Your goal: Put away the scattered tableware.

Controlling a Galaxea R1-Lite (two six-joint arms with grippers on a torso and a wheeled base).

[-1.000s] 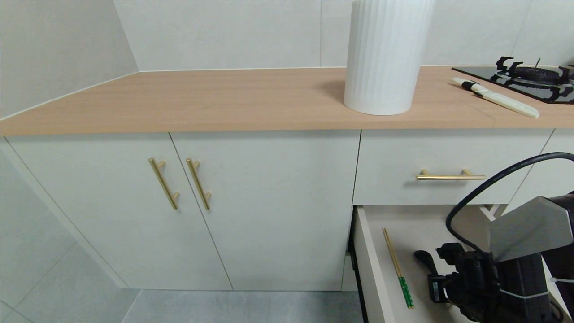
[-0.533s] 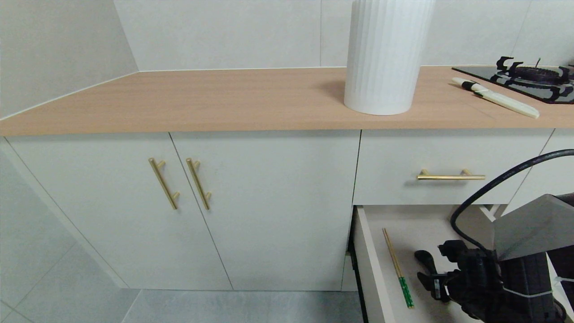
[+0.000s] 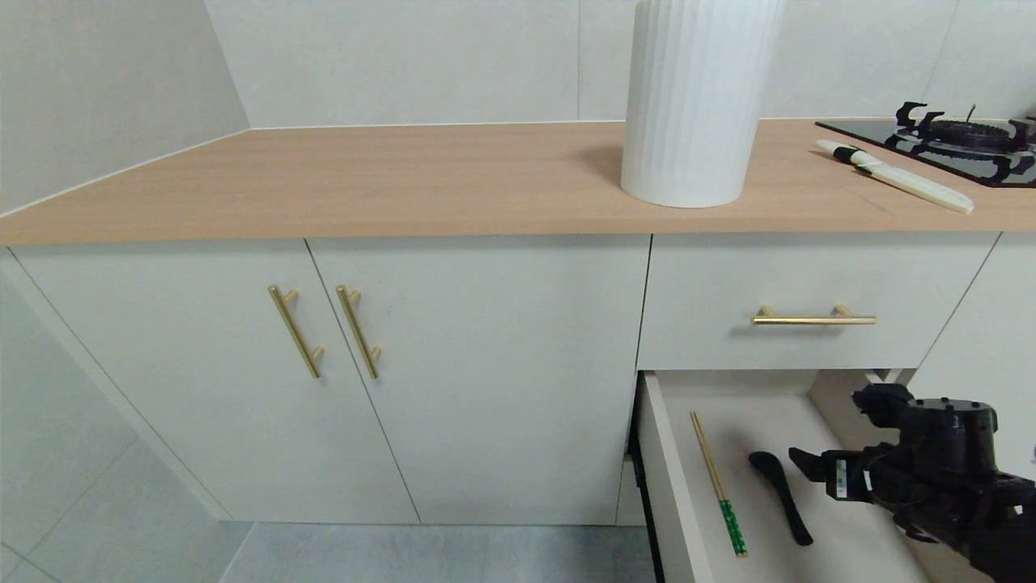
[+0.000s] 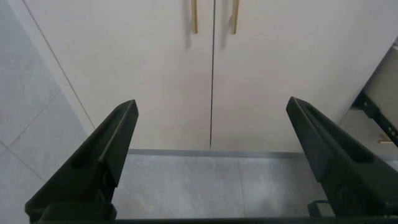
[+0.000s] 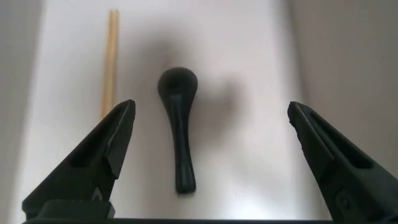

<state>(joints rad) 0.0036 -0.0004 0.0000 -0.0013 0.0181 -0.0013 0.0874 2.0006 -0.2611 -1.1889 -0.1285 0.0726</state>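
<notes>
The lower drawer (image 3: 660,453) stands pulled out at the bottom right of the head view. On its floor lie a pair of wooden chopsticks with green ends (image 3: 717,483) and, to their right, a black spoon (image 3: 780,495). My right gripper (image 3: 842,435) hovers open just right of the spoon, not touching it. The right wrist view looks down on the spoon (image 5: 178,134) and the chopsticks (image 5: 113,62) between the open gripper (image 5: 211,112). A white-bladed knife (image 3: 894,176) rests on the wooden counter (image 3: 405,178). My left gripper (image 4: 211,109) is open and holds nothing, facing the cabinet doors.
A tall white ribbed cylinder (image 3: 694,101) stands on the counter left of the knife. A black gas hob (image 3: 963,138) sits at the far right. The upper drawer (image 3: 813,318) is closed. Gold handles (image 3: 324,330) mark the double doors (image 4: 211,68).
My right arm has drawn back to the right, away from the spoon, which now lies fully uncovered in the drawer. The chopsticks and the knife have not moved.
</notes>
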